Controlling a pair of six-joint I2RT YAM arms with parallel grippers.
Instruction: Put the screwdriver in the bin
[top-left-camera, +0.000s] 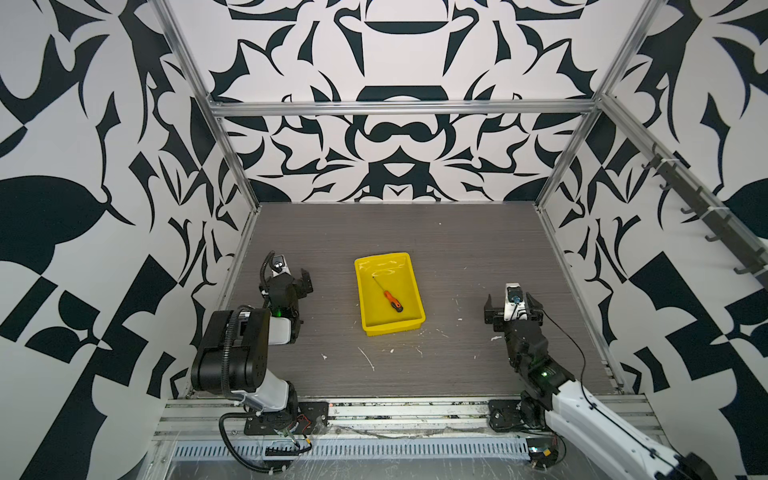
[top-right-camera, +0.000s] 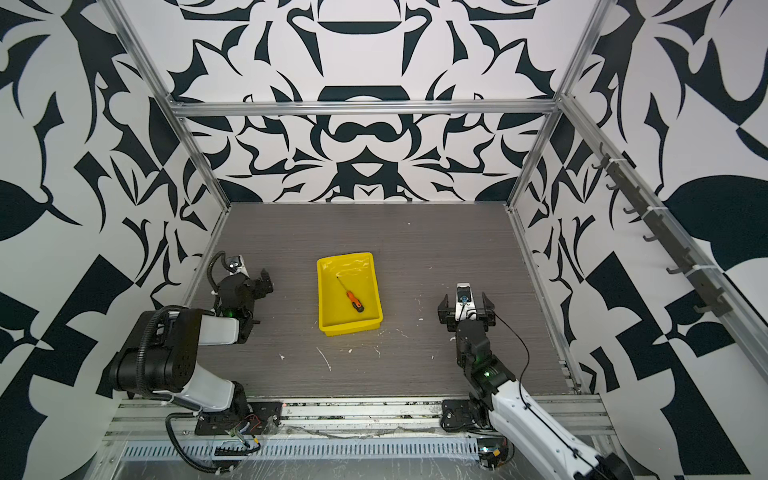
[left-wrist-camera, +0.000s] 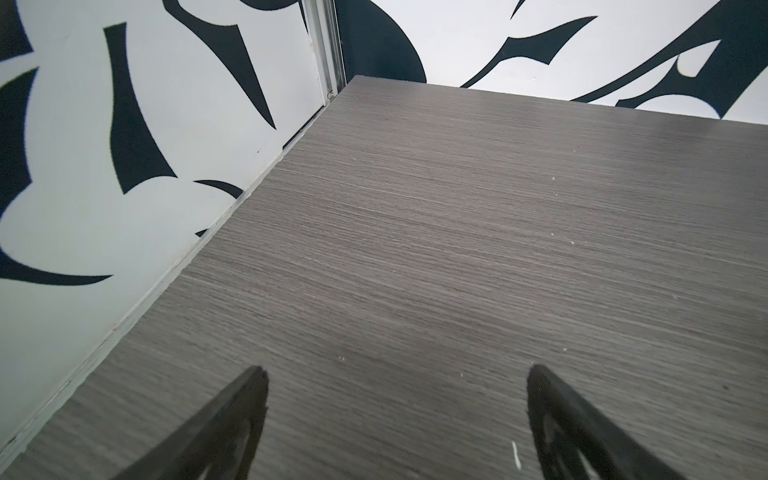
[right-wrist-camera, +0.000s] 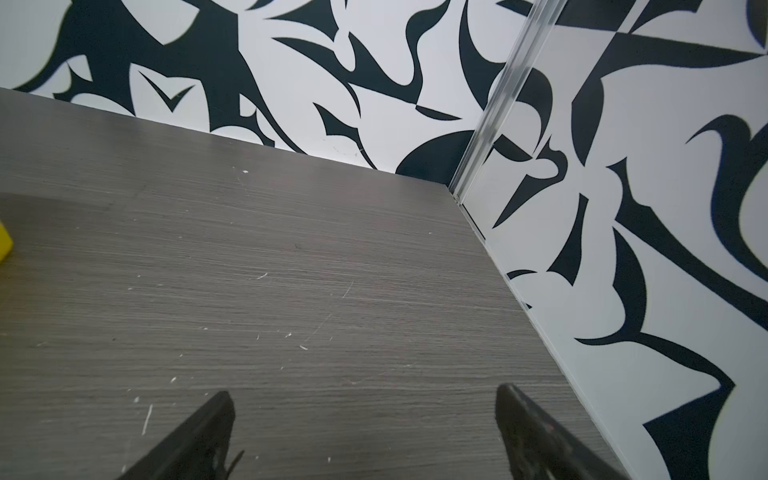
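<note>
Grey wood-grain table (top-left-camera: 415, 374) shows white scuffs close to the front rail. A little further in, the left hand (left-wrist-camera: 397, 374) sits at the table's left edge, its fingers spread wide over bare surface and holding nothing. The right hand (right-wrist-camera: 363, 392) is at the opposite side, also wide open and empty. Between them, slightly further back, stands the yellow bin (top-left-camera: 390, 328). The screwdriver (top-left-camera: 388, 296) lies on the bin's floor, set diagonally, with its black butt toward the near right corner and its thin shaft pointing to the far left. Beyond the bin, bare table runs to the black-and-white patterned wall (top-left-camera: 395, 166).
</note>
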